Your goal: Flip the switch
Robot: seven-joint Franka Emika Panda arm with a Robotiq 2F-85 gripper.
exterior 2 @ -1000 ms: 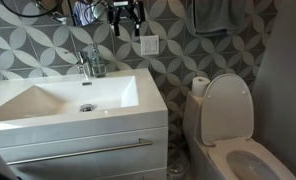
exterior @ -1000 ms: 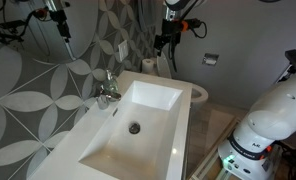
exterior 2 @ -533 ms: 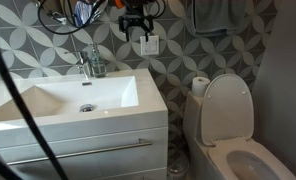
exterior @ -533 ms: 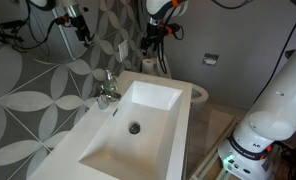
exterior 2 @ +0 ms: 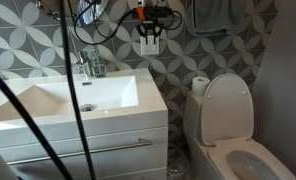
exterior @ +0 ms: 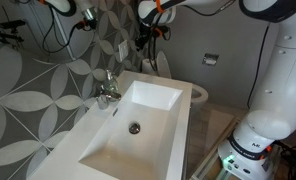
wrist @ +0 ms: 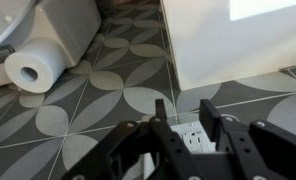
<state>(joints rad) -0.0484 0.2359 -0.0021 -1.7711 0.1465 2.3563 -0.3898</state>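
The switch is a white wall plate (exterior 2: 149,46) on the patterned tile wall, just right of the sink; in an exterior view it shows edge-on (exterior: 123,51). My gripper (exterior 2: 148,28) hangs right in front of the plate's upper part, and in an exterior view the gripper (exterior: 145,40) is a short way off the wall. In the wrist view the plate (wrist: 191,137) with its sockets lies between and behind the two black fingers (wrist: 163,110). My gripper (wrist: 185,112) holds nothing; its jaws stand partly apart with a gap.
A white basin (exterior: 158,100) with a chrome tap (exterior: 108,88) sits below and beside the plate. A toilet (exterior 2: 228,110) with a paper roll (exterior 2: 199,85) stands to the other side. Black cables (exterior 2: 73,90) hang in front of the camera.
The arm has swung in from farther off the wall to right in front of the wall plate. The jaws have narrowed from wide open.
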